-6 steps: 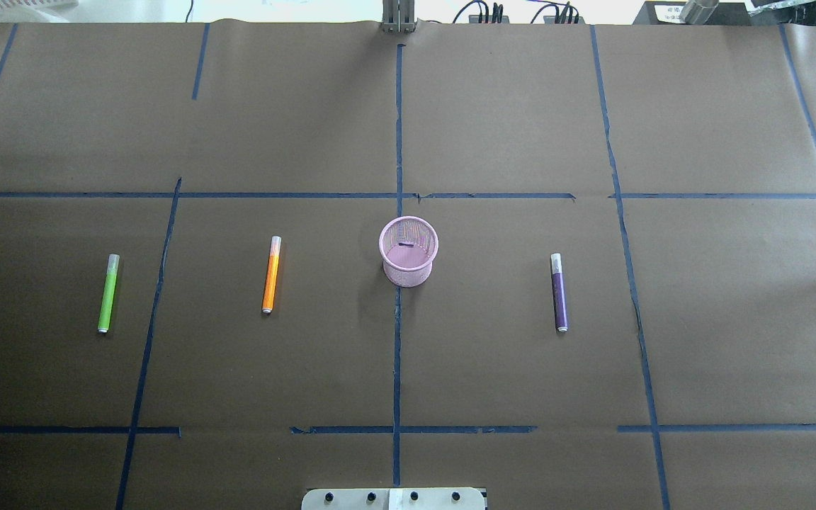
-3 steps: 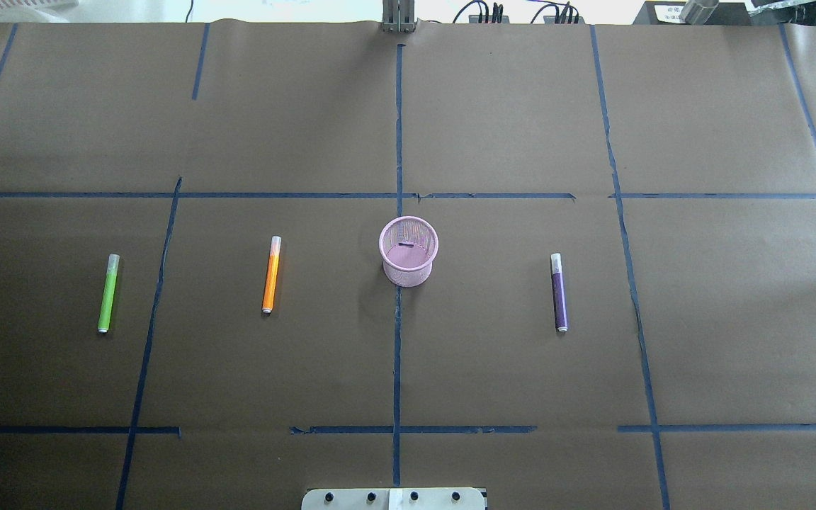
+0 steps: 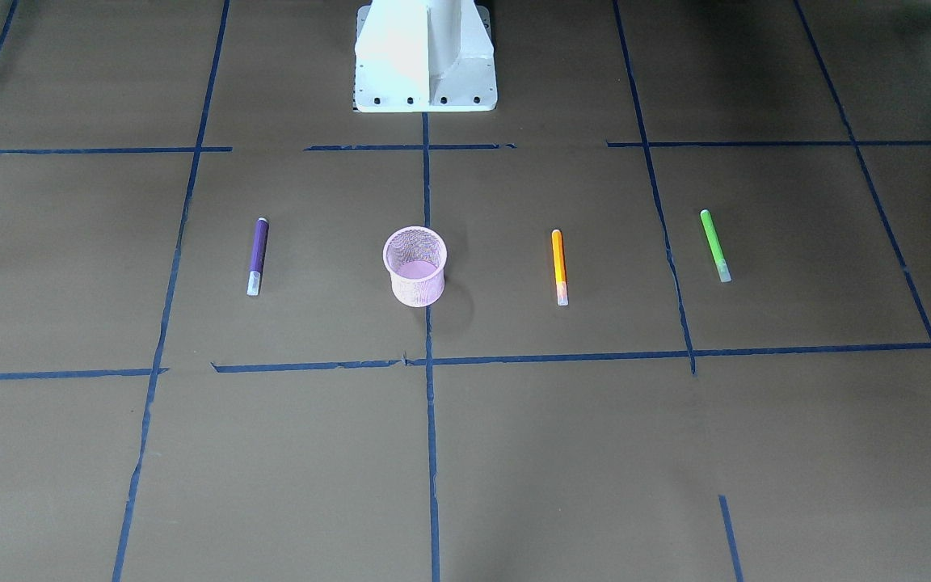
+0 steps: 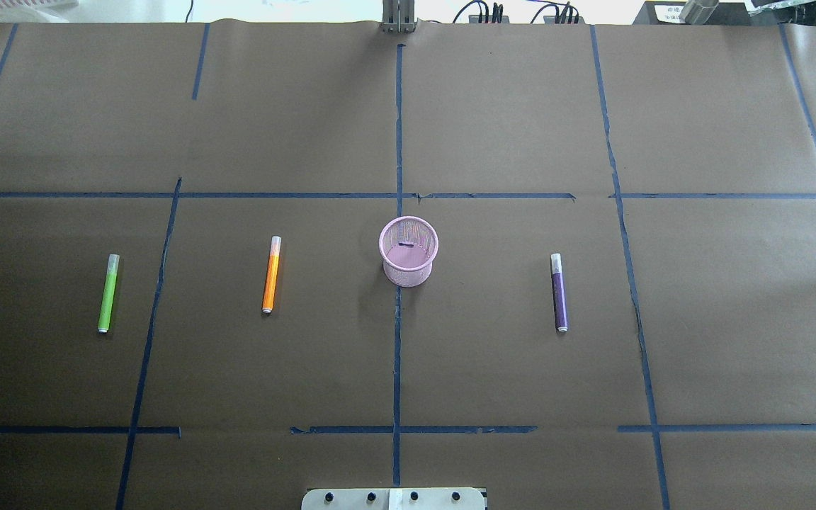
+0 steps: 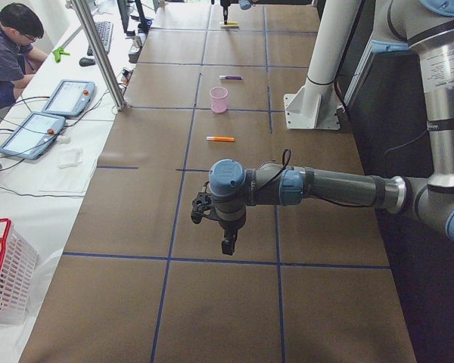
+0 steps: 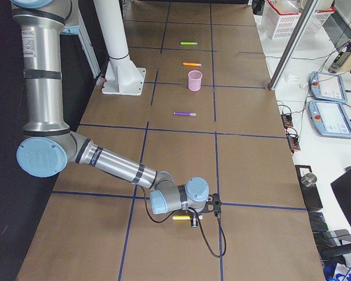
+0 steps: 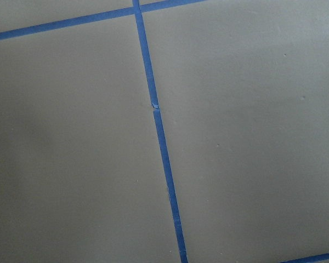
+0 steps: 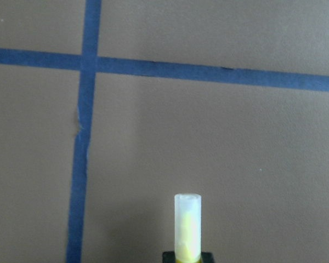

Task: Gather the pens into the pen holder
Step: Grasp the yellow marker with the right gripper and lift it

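Note:
The pink mesh pen holder [image 4: 409, 251] stands upright at the table's middle, also in the front view [image 3: 415, 265]. The green pen [image 4: 108, 293], orange pen [image 4: 271, 275] and purple pen [image 4: 559, 292] lie flat on the table beside it. The yellowish pen [image 8: 187, 227] sticks out from my right gripper [image 6: 193, 220], which is shut on its end low over the table's far right end. My left gripper [image 5: 227, 243] hangs over bare table at the left end. I cannot tell whether it is open.
Brown paper with blue tape lines [image 4: 397, 142] covers the table. The robot's white base [image 3: 425, 56] stands at the near edge. A person [image 5: 11, 45] sits at a side desk with tablets [image 5: 68, 97]. A white basket [image 5: 7, 280] stands beyond the far edge, toward the left.

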`<state>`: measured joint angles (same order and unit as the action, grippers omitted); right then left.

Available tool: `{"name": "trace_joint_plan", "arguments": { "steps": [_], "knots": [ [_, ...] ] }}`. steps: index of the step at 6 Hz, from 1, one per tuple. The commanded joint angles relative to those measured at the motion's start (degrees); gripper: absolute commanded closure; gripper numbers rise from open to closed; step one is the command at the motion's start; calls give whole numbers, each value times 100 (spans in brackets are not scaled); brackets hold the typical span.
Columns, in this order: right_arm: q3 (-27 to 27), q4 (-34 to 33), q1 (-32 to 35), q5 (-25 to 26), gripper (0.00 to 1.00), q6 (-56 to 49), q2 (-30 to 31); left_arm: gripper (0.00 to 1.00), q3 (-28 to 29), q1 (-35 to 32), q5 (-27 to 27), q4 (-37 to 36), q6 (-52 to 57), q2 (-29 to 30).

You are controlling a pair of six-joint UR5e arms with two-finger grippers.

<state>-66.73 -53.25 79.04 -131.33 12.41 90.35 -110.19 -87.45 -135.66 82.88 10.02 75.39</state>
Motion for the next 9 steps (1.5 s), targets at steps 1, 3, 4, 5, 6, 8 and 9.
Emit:
{"name": "trace_joint_plan", "arguments": {
  "steps": [1,3,4,5,6,8,9],
  "knots": [
    [-453,-1,24,-163,98,-11,36,0,-28,0,-4,9,0,2],
    [-1303,-18,24,-244,98,68,-8,0,-221,26,-4,26,-26,63],
    [-1664,-79,24,-226,96,138,-52,0,-213,52,-13,44,-44,386],
    [-2007,-19,15,-226,96,843,-148,0,-143,61,-5,79,-44,859],
    [-2446,-19,-98,-217,97,1181,-184,0,-186,70,-22,79,-27,1011],
    [-3027,-18,-606,-87,99,2591,-840,0,-143,473,-22,394,-566,1136],
    [-3317,-27,-948,210,100,3052,-1095,0,-117,840,-13,865,-1450,1136]
  ]
}}
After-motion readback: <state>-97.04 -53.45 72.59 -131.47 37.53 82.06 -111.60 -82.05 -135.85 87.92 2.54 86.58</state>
